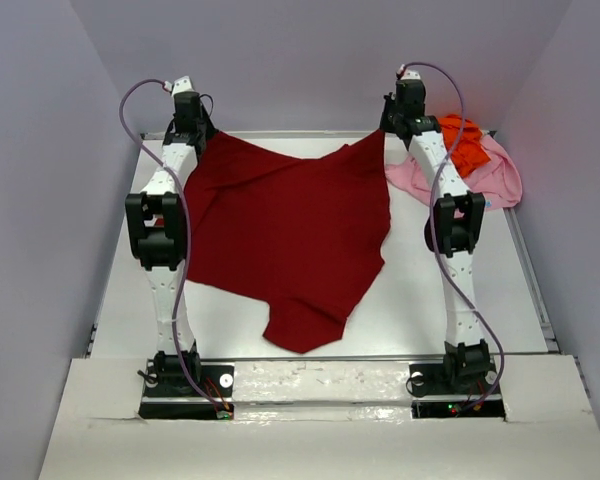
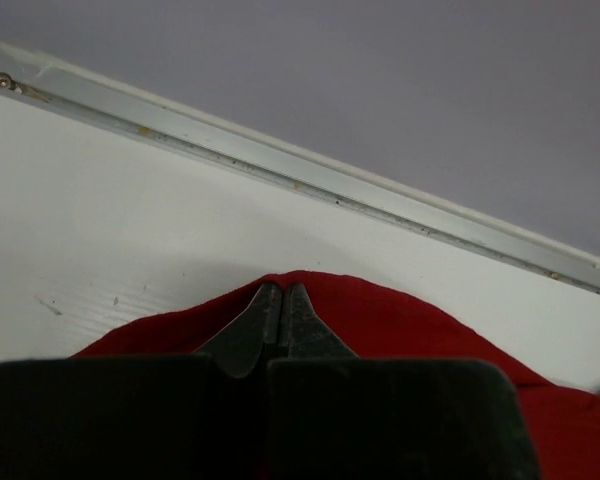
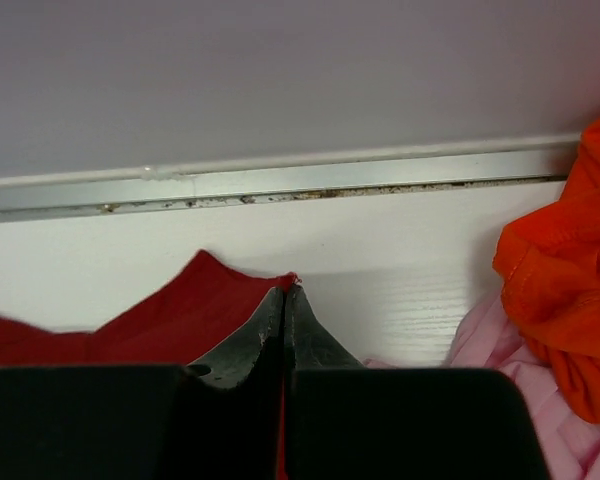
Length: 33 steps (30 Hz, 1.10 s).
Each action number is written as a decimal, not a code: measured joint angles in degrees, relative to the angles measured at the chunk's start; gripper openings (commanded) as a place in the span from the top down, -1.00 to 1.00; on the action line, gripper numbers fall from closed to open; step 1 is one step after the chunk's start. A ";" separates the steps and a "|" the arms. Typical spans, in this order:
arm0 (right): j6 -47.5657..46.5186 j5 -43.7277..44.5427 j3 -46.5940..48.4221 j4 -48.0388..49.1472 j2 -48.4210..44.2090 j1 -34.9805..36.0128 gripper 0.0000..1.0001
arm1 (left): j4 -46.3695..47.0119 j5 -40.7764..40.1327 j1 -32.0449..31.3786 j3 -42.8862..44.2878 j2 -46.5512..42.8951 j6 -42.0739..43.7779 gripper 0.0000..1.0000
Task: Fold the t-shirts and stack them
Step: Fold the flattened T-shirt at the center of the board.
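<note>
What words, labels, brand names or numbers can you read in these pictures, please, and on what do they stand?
None: no readable text appears in any view.
The dark red shirt, the orange shirt and the pink shirt are plain, with no print or tag showing.
The table and the metal rail bear no lettering.

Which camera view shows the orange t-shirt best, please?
The right wrist view: the orange t-shirt is large at its right edge. Top external shows it small beside the right arm; left wrist misses it.
</note>
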 measured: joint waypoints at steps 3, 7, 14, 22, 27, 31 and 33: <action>0.70 -1.44 -4.85 0.74 -4.94 -0.20 1.00 | 0.66 0.35 0.00 -2.40 -3.13 -0.04 1.00; 1.57 -2.95 -13.99 1.42 -12.46 -0.17 1.00 | 2.89 0.33 0.04 -9.40 -10.19 -0.07 1.00; 2.64 -3.63 -34.05 3.41 -27.08 1.42 1.00 | 6.40 -0.37 0.39 -21.11 -20.17 -0.07 1.00; 3.98 -4.07 -52.06 5.81 -38.71 2.91 1.00 | 8.79 -1.38 0.59 -30.47 -23.87 -0.15 1.00; 4.68 -3.87 -60.35 6.86 -43.85 3.21 1.00 | 9.49 -2.82 1.60 -33.51 -24.33 -0.26 1.00; 5.53 -3.26 -65.99 7.26 -47.45 3.21 1.00 | 10.05 -5.31 3.28 -35.23 -24.35 -0.74 1.00; 5.97 -2.56 -68.94 7.67 -49.35 3.21 1.00 | 10.01 -6.78 3.93 -35.74 -24.35 -1.05 1.00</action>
